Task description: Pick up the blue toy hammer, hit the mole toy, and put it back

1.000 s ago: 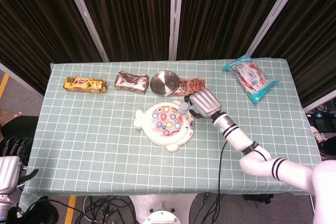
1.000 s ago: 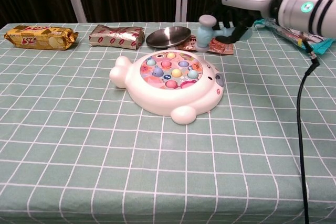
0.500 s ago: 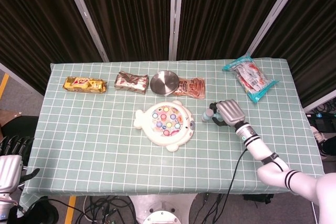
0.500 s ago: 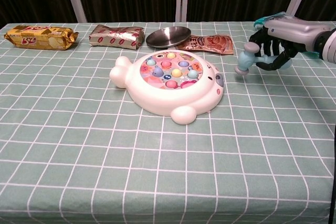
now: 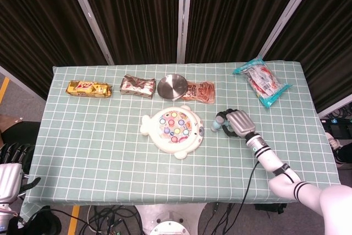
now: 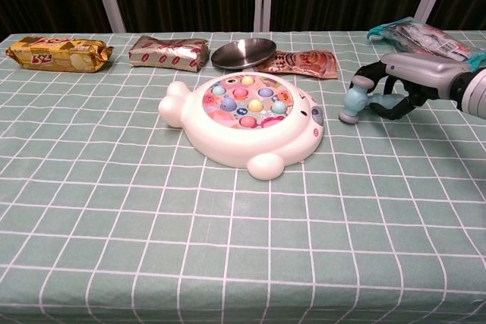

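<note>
Since the earlier frames you've carried the blue toy hammer (image 6: 357, 104) off the mole toy (image 6: 247, 123) and down to the right, so its head now sits low beside the toy's right edge, at or just above the counter (image 6: 228, 248) — which of the two is unclear. Your left robot hand (image 5: 12, 160) hangs at the far left, off the counter's edge and well away from everything; its fingers look loosely spread with nothing in them. Far to the left of your right robot hand lies a gold snack pack (image 6: 59, 52), then a silver-brown wrapper (image 6: 168, 52), then a steel dish (image 6: 243, 52) and a red packet (image 6: 304, 61) behind the mole toy. Your right robot hand (image 6: 395, 89) has its dark fingers wrapped around the hammer's handle, head pointing left toward the toy. Behind that hand, at the back right, lies a clear bag of snacks (image 6: 425, 37)
</note>
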Available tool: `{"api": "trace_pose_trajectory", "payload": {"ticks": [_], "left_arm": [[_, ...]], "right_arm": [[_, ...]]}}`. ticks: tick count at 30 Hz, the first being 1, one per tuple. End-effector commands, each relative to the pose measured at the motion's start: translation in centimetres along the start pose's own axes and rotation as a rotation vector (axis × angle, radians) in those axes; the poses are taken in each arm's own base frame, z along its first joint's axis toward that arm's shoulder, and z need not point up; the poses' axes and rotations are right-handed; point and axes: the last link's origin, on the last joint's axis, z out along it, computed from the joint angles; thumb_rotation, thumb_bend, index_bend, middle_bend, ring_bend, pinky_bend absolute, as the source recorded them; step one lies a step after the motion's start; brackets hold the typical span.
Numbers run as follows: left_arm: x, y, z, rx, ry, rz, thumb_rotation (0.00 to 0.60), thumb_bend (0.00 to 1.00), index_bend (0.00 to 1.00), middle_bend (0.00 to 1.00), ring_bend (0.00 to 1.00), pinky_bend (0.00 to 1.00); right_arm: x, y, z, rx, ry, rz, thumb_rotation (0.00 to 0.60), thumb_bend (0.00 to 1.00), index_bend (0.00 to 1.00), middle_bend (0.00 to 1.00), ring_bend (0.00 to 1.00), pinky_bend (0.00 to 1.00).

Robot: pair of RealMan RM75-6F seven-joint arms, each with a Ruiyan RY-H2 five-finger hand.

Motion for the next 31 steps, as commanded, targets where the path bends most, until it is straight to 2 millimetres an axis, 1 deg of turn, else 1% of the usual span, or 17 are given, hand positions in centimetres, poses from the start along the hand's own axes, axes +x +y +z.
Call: {"api": "trace_pose_trajectory", "payload": {"ticks": [1,6,9,12,15,18,21,22,24,25,28,31], "left_arm": [[0.0,0.0,0.0,0.000,0.001,0.000,0.600,0.03,0.17,0.16,0.07,0.01],[0.0,0.1,0.1,-0.004,0.001,0.002,0.600,0.03,0.17,0.16,0.07,0.01],[0.1,0.1,0.2,-0.007,0.001,0.003,0.600,0.03,0.17,0.16,0.07,0.01],[0.1,0.2,0.3,-0.010,0.004,0.004,0.600,0.03,0.17,0.16,0.07,0.01],[0.3,0.2,0.4,-0.013,0.008,0.004,0.600,0.03,0.17,0.16,0.07,0.01],[0.3,0.3,0.7,-0.016,0.015,0.000,0.600,0.03,0.17,0.16,0.07,0.01],[0.3,0.5,1.0,-0.027,0.028,-0.002,0.600,0.03,0.17,0.16,0.07,0.01],[0.3,0.6,1.2,-0.031,0.035,-0.002,0.600,0.03,0.17,0.16,0.07,0.01],[0.3,0.8,1.4,-0.038,0.044,-0.005,0.600,0.03,0.17,0.16,0.07,0.01],[0.3,0.9,1.5,-0.043,0.051,-0.007,0.600,0.03,0.17,0.16,0.07,0.01],[0.3,1.2,1.7,-0.055,0.065,-0.004,0.600,0.03,0.17,0.16,0.07,0.01],[0.3,1.5,1.8,-0.056,0.066,-0.004,0.600,0.03,0.17,0.16,0.07,0.01]], "right_arm": [[-0.1,0.0,-0.2,0.001,-0.001,0.005,0.600,0.44,0.28,0.35,0.23,0.33],[0.0,0.0,-0.5,0.004,0.005,0.010,0.600,0.44,0.25,0.34,0.22,0.32],[0.3,0.0,-0.7,0.007,0.016,0.015,0.600,0.44,0.21,0.32,0.21,0.31],[1.0,0.2,-1.2,0.010,0.042,0.023,0.600,0.44,0.17,0.30,0.18,0.29],[2.3,0.6,-2.5,0.013,0.082,0.024,0.600,0.44,0.16,0.29,0.16,0.28],[3.5,1.7,-5.5,-0.007,0.138,0.007,0.600,0.44,0.16,0.29,0.16,0.27],[4.9,3.1,-9.5,-0.068,0.226,-0.011,0.600,0.44,0.16,0.28,0.16,0.26],[5.3,3.6,-11.3,-0.101,0.262,-0.017,0.600,0.44,0.16,0.26,0.15,0.25],[5.7,4.1,-14.1,-0.152,0.315,-0.029,0.600,0.44,0.16,0.24,0.14,0.24],[5.8,4.3,-15.9,-0.184,0.344,-0.036,0.600,0.44,0.16,0.23,0.13,0.23],[5.8,4.3,-20.0,-0.250,0.402,-0.023,0.600,0.44,0.15,0.22,0.12,0.22],[5.7,4.0,-22.9,-0.290,0.432,-0.012,0.600,0.44,0.14,0.20,0.10,0.20]]}}
